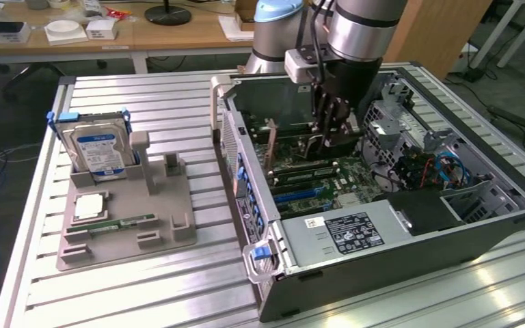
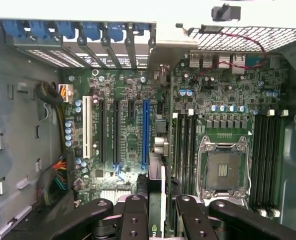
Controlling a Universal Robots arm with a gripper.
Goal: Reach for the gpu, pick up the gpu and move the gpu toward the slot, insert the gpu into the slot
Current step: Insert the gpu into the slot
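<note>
Black jointed tool [image 2: 158,207] pinches slim flat gpu [image 2: 157,176] edge-on above green motherboard [image 2: 128,127].

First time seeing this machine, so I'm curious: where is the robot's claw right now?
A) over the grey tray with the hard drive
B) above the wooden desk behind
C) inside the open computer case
C: the gripper hangs inside the open computer case, over the motherboard, gripping the gpu.

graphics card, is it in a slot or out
Out: the card sits edge-on in the claw, and the blue slot is bare.
</note>
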